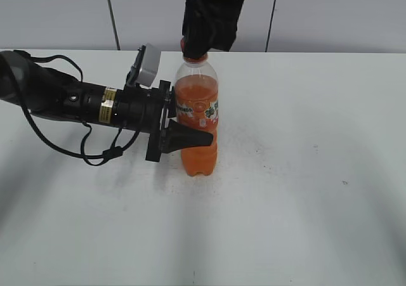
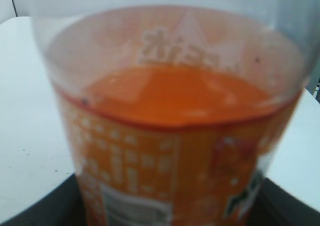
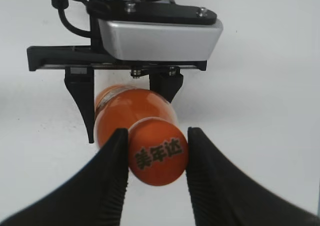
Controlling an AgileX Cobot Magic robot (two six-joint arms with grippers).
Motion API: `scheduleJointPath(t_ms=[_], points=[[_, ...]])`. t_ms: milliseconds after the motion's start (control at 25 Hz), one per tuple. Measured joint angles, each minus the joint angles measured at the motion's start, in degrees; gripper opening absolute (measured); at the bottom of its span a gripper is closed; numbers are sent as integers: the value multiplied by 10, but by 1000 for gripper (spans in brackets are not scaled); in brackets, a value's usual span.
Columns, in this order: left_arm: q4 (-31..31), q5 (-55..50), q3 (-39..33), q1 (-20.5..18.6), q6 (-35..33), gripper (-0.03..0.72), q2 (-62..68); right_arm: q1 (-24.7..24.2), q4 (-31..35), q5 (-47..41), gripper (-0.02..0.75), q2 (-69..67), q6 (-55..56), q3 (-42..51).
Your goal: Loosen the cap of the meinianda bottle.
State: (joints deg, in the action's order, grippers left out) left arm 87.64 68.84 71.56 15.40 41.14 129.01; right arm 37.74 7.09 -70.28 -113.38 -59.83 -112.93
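The meinianda bottle [image 1: 198, 118] stands upright on the white table, clear with orange liquid and an orange-green-white label. My left gripper [image 1: 184, 136] reaches in from the left and is shut on the bottle's label band; the bottle [image 2: 175, 136] fills the left wrist view. My right gripper [image 1: 193, 48] comes down from above and is shut on the orange cap [image 3: 158, 152], one finger on each side of it [image 3: 157, 148]. In the exterior view the cap [image 1: 184, 44] is mostly hidden by the fingers. From above, the bottle's shoulder [image 3: 120, 108] shows below the cap.
The white table [image 1: 304, 191] spreads all round the bottle. The left arm with its cables [image 1: 70, 102] lies across the table's left side. Its wrist camera housing [image 3: 160, 33] shows in the right wrist view. Grey wall panels [image 1: 330, 13] stand behind.
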Motion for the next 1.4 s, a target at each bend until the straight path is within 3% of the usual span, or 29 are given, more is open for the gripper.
scheduleJointPath(t_ms=[200,560,680,920,1120,1400], points=[[0,0,0,0,0,429,0,0,2,0,272,0,-91,0],[8,4,0,0,-4,429,0,0,15,-1,272,23,-103,-7],[9,4,0,0,-4,429,0,0,7,-1,272,34,-41,-16],[9,5,0,0,-4,429,0,-11,-89,0,272,39,244,-24],[11,5,0,0,-4,429,0,-83,-118,1,272,41,439,7],[11,5,0,0,-4,429,0,-236,-86,98,272,81,511,182]])
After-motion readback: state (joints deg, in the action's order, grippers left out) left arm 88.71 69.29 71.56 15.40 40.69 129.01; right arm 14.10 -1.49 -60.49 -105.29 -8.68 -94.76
